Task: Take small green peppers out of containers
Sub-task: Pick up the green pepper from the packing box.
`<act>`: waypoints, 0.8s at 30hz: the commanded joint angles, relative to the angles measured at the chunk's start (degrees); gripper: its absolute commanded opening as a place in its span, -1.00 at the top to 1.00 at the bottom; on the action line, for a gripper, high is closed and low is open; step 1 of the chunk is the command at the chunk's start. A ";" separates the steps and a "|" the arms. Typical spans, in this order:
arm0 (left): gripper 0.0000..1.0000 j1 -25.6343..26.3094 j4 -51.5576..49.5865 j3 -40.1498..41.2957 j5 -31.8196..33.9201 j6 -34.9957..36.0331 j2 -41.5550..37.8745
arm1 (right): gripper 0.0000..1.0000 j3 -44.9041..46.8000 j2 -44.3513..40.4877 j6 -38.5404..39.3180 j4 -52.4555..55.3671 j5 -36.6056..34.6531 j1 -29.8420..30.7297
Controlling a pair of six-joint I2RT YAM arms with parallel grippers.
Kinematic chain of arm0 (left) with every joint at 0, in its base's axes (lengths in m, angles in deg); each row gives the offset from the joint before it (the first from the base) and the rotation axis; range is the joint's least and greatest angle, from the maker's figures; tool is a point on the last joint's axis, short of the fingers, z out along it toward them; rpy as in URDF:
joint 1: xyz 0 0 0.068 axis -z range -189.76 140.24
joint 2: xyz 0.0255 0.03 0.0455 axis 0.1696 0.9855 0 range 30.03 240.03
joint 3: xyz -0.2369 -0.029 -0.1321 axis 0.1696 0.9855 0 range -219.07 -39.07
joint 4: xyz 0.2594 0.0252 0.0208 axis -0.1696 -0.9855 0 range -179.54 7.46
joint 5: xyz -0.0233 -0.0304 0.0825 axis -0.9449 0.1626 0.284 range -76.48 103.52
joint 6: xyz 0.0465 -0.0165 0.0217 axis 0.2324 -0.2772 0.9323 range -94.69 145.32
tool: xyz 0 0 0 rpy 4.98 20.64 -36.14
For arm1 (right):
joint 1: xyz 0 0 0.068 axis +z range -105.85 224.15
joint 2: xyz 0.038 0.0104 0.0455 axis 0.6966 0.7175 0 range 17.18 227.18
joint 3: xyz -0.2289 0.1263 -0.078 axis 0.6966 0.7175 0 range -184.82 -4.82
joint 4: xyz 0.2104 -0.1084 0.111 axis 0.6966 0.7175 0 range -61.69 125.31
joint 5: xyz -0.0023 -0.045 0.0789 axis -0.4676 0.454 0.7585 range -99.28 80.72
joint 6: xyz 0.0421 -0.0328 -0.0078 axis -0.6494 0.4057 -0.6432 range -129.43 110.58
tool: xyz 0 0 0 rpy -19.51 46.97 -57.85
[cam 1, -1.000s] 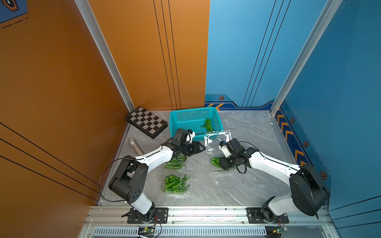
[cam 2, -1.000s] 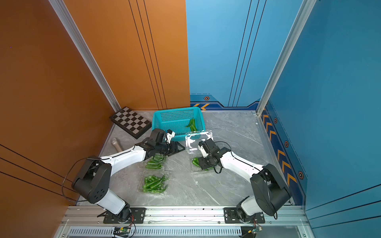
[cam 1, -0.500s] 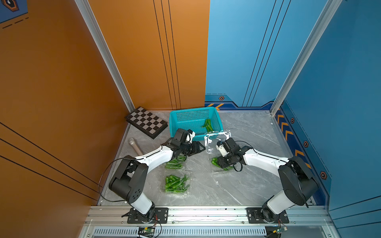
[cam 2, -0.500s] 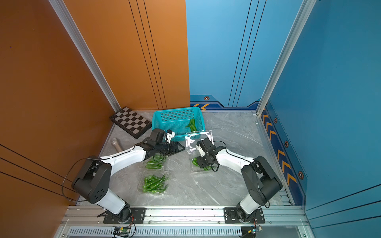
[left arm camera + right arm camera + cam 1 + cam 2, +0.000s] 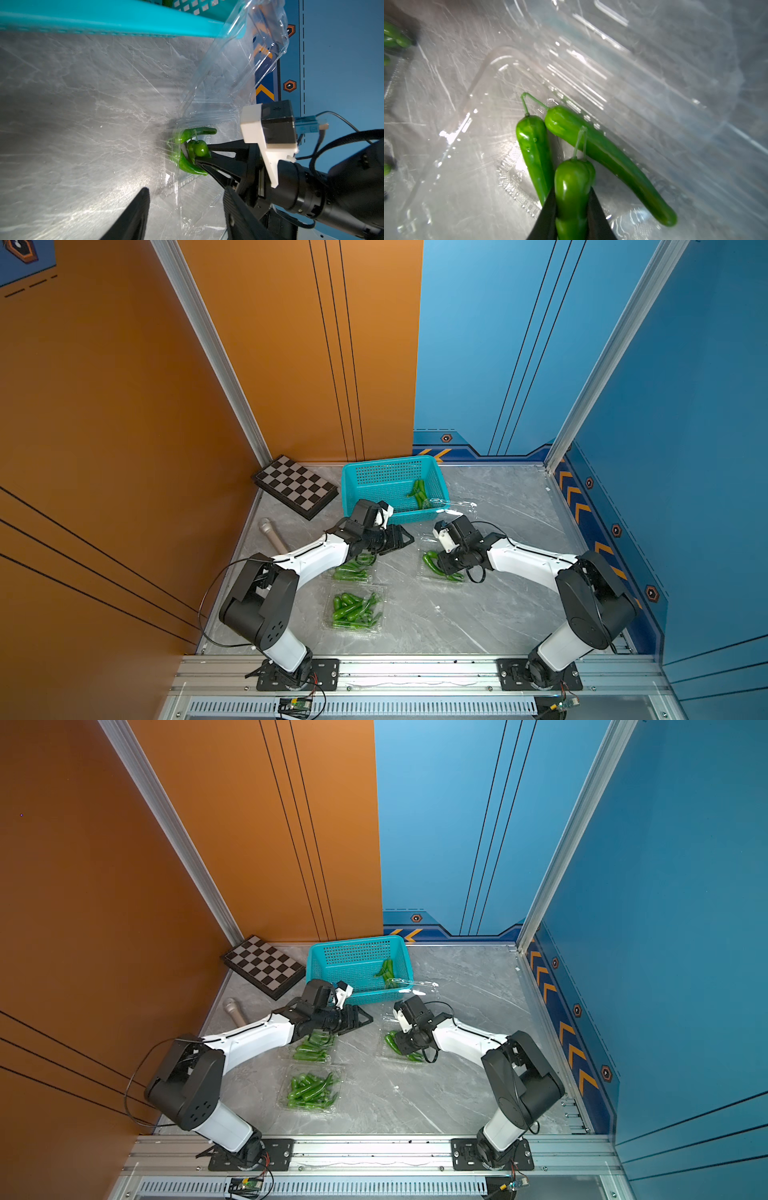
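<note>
I see glossy bright-green peppers (image 5: 572,187) in clear boxes (image 5: 483,128) and in the teal, hole-patterned basket (image 5: 374,477). My table (image 5: 478,614) is grey marble with pale veins, and the chessboard (image 5: 295,487) shows dark and light-grey checks. The orange wall (image 5: 124,406) and blue wall (image 5: 478,344) carry thin dark lines; my arms (image 5: 528,562) are white and black.

Raised lid (image 5: 453,506), basket (image 5: 348,489) block far side; table (image 5: 397,580) centre open.
</note>
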 commanded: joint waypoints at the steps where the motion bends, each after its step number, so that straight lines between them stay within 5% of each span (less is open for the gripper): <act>1: -0.17 -0.13 0.18 -0.03 -0.14 0.75 0.18 | 0.74 0.43 -3.15 -0.57 2.08 0.35 -0.61; 14: -0.17 -0.34 0.17 -0.22 -0.09 0.84 0.29 | 0.77 -0.11 -15.15 0.44 3.49 4.78 -4.41; 24: -0.17 -0.75 0.16 0.50 -0.22 0.78 -0.24 | 0.74 -23.38 -7.64 4.86 3.90 10.32 -9.19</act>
